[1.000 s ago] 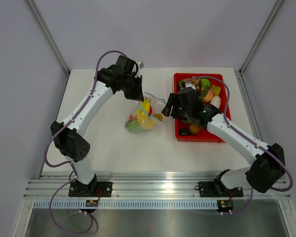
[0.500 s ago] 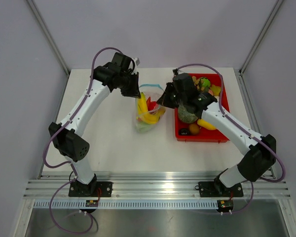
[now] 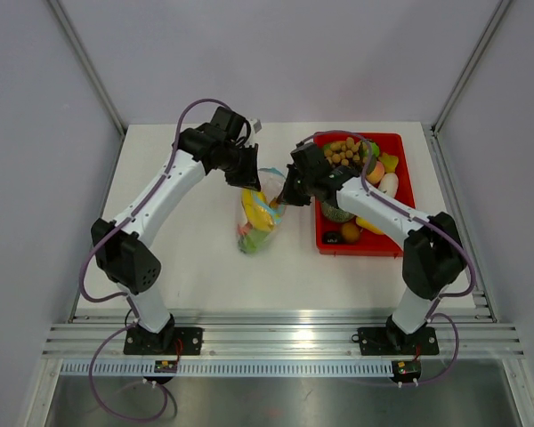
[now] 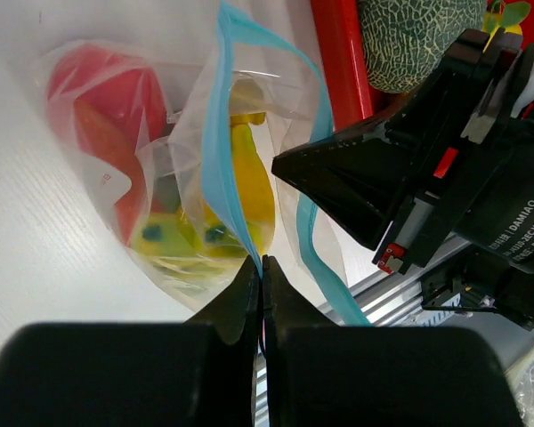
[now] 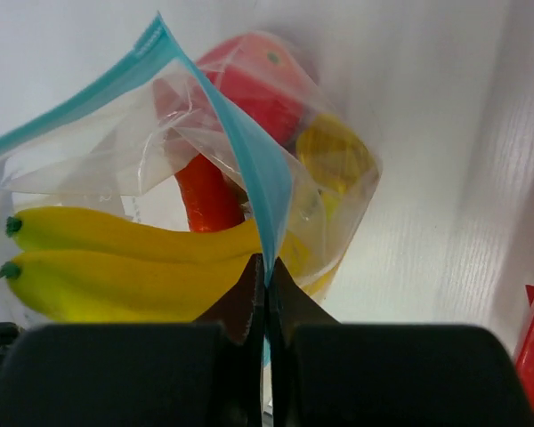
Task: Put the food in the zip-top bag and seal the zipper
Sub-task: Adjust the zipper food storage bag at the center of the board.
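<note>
The left arm (image 3: 160,197) goes up from its base, bends at the elbow and reaches in toward the middle. The right arm (image 3: 387,212) bends too and reaches over to the left. The two wrists are close together and almost face each other. The left claw (image 4: 262,260) is squeezed tight, its two fingers pressed together on the zipper (image 4: 215,169). The right claw (image 5: 265,260) is squeezed tight as well, pinching the zipper too.

White tabletop (image 3: 182,267) carries a red tray (image 3: 365,251) of toy food (image 3: 343,153) at center right and a clear filled zip-top bag (image 3: 256,233) just left of it, mid-frame.
</note>
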